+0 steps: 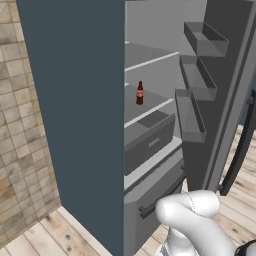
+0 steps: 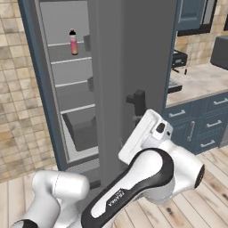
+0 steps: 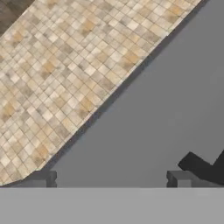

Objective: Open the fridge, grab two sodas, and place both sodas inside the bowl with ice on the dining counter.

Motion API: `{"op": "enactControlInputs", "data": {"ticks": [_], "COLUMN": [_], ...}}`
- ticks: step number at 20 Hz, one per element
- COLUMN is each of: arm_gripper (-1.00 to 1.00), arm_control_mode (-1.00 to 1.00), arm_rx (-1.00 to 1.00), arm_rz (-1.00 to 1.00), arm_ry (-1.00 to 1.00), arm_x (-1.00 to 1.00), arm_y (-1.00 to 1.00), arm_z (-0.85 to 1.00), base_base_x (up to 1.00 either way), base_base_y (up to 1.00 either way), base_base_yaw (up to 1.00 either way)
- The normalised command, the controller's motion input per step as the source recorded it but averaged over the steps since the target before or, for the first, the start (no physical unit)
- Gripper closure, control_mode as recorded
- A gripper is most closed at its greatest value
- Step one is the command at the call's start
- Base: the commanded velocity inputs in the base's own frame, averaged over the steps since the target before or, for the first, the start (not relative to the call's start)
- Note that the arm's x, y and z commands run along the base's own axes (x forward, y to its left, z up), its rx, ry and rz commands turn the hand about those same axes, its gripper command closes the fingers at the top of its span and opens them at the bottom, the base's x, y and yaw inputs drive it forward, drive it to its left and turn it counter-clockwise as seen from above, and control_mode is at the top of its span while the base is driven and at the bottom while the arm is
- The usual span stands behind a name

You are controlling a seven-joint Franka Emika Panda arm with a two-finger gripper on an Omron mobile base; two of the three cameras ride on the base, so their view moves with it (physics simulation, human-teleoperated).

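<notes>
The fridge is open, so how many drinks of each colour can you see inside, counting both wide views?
Dark-brown cola bottle with a red label: 1
Pink-orange bottle with a black cap: 1
Total: 2 drinks, each standing upright on a shelf of the fridge.

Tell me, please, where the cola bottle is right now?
The cola bottle stands upright on a middle shelf inside the open fridge, seen in the left base view, above the grey drawer.
</notes>
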Motion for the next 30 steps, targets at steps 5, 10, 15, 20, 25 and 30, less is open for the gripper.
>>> {"op": "enactControlInputs", "data": {"ticks": [5,10,15,20,25,30], "arm_gripper": [-1.0,-1.0,-1.0,-1.0,-1.0,-1.0], "arm_control_mode": [-1.0,-1.0,-1.0,-1.0,-1.0,-1.0], "arm_rx": [-0.18,-0.21,-0.21,-0.23,-0.28,-0.27], "arm_rz": [0.0,0.0,0.0,-0.04,-0.25,-0.43], "arm_ry": [-0.13,-0.15,-0.12,-0.11,-0.06,-0.01], "arm_x": [-0.13,-0.23,-0.14,-0.02,0.17,0.4], "arm_y": [0.37,0.49,0.59,0.68,0.72,0.67], "arm_z": [0.84,0.8,0.7,0.62,0.19,0.0], "base_base_x": [0.0,0.0,0.0,0.0,0.0,0.0], "base_base_y": [0.0,0.0,0.0,0.0,0.0,0.0], "base_base_yaw": [0.0,0.0,0.0,0.0,0.0,0.0]}}
